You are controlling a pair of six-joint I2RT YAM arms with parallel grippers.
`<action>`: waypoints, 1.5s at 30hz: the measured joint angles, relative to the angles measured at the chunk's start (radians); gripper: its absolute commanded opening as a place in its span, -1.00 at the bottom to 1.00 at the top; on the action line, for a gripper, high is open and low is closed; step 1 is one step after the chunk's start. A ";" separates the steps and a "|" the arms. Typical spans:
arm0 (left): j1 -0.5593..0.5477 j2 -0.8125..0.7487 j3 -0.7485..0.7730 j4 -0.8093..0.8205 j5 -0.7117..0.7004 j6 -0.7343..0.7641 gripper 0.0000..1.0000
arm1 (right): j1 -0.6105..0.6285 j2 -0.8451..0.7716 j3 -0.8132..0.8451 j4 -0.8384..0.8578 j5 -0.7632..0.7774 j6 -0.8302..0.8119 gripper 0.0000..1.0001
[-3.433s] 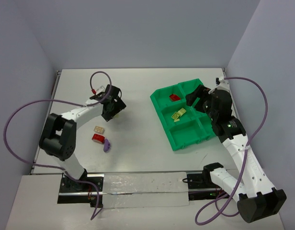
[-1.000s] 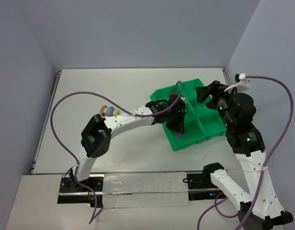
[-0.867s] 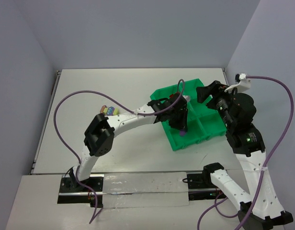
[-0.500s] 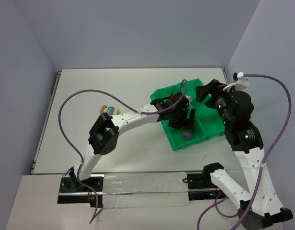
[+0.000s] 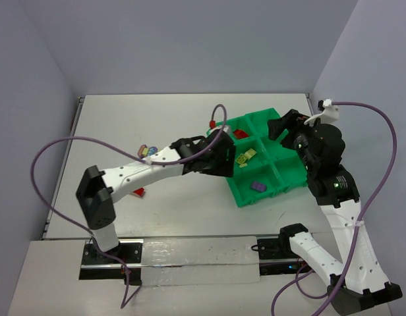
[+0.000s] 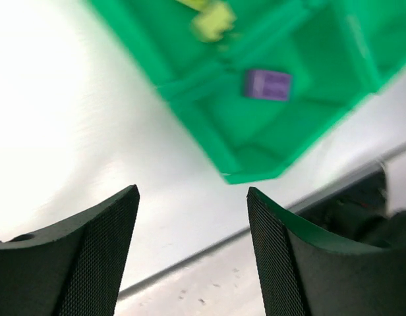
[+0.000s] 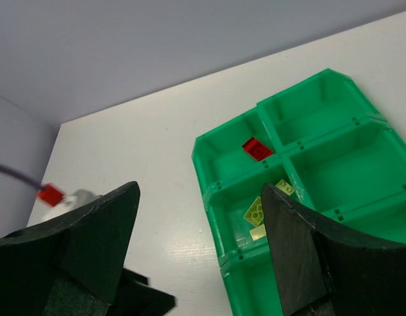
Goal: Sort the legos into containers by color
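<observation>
The green tray [image 5: 239, 197] of containers lies at the right of the table. A purple lego [image 5: 258, 186] rests in its near-left compartment and shows again as the purple lego [image 6: 267, 85] in the left wrist view. Yellow-green legos [image 5: 244, 157] fill the middle-left compartment, and a red lego [image 5: 240, 133] lies in the far-left one. My left gripper [image 5: 223, 161] hangs open and empty just left of the tray. My right gripper [image 5: 280, 125] hovers open above the tray's far side. A cream lego [image 5: 150, 153] and a red lego [image 5: 138, 193] lie on the table, partly hidden by my left arm.
My left arm stretches across the middle of the table from its base [image 5: 101, 217]. Purple cables [image 5: 51, 148] loop over the left side and behind the right arm. A metal rail [image 5: 190, 240] runs along the near edge. Grey walls close in on three sides.
My left gripper opened over the near-left compartment, dropped the purple lego there, then drew back left off the tray. The right arm rose.
</observation>
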 measured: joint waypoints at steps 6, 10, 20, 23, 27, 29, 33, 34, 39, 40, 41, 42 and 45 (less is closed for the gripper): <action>0.066 -0.196 -0.332 -0.044 -0.225 -0.103 0.53 | 0.000 0.017 -0.003 0.010 -0.014 0.014 0.63; 0.241 -0.228 -0.492 -0.069 -0.267 -0.132 0.66 | 0.000 0.024 -0.003 0.014 -0.027 0.017 0.63; 0.386 -0.253 -0.520 -0.145 -0.315 -0.247 0.88 | 0.000 0.022 -0.017 0.018 -0.049 0.024 0.63; 0.430 -0.257 -0.539 -0.159 -0.322 -0.301 0.86 | 0.000 0.022 -0.017 0.018 -0.052 0.023 0.63; 0.502 -0.280 -0.610 -0.161 -0.318 -0.366 0.86 | 0.000 0.022 -0.017 0.019 -0.053 0.023 0.63; 0.535 -0.301 -0.643 -0.156 -0.312 -0.389 0.85 | 0.000 0.022 -0.017 0.019 -0.053 0.020 0.63; 0.597 -0.349 -0.686 -0.132 -0.294 -0.414 0.82 | 0.000 0.022 -0.017 0.018 -0.053 0.015 0.63; 0.610 -0.356 -0.693 -0.121 -0.288 -0.417 0.80 | 0.000 0.022 -0.017 0.018 -0.053 0.014 0.63; 0.650 -0.353 -0.725 -0.060 -0.266 -0.421 0.66 | 0.000 0.026 -0.017 0.019 -0.053 0.012 0.63; 0.652 -0.346 -0.729 -0.053 -0.264 -0.421 0.62 | 0.000 0.028 -0.017 0.019 -0.053 0.012 0.63; 0.654 -0.340 -0.735 -0.044 -0.259 -0.422 0.59 | 0.000 0.030 -0.017 0.019 -0.053 0.012 0.63; 0.656 -0.334 -0.740 -0.035 -0.254 -0.423 0.57 | 0.000 0.032 -0.017 0.019 -0.053 0.012 0.63; 0.661 -0.315 -0.755 -0.001 -0.238 -0.425 0.52 | 0.000 0.039 -0.017 0.018 -0.052 0.010 0.63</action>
